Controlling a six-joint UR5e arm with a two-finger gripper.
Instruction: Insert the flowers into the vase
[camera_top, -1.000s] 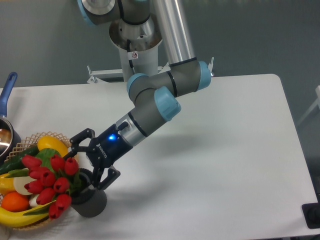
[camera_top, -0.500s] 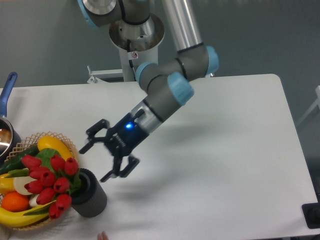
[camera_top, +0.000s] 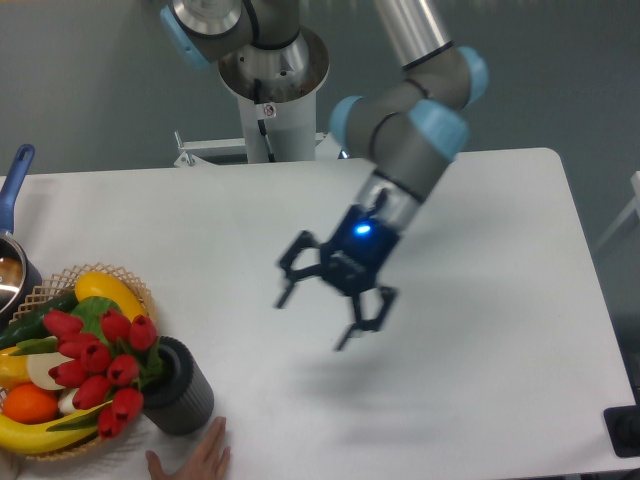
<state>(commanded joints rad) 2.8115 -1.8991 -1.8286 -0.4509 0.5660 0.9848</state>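
Pincer: the pincer (camera_top: 322, 308) hangs above the bare middle of the counter with its fingers spread wide and nothing between them; a blue light glows on its body.
Arm: bent at the elbow over the far half of the counter, carrying the pincer well apart from the vase.
Flowers: the red tulips (camera_top: 100, 372) sit with their stems down in the vase, the buds leaning left over the basket; judged from this, the insertion looks done, which would explain the empty pincer.
Vase: the dark grey vase (camera_top: 181, 387) stands upright near the front left edge, just beside the basket.
Hand: a person's hand (camera_top: 192, 457) rests at the front edge, just in front of the vase, perhaps reaching to steady or reset it.
Basket: the wicker basket (camera_top: 60, 282) holds a banana, an orange and other produce.
Pot: a blue-handled pot (camera_top: 14, 180) shows at the left edge.
Surface: white counter (camera_top: 480, 250), smooth, matte.
Room: plain grey-blue wall behind the arm's base.
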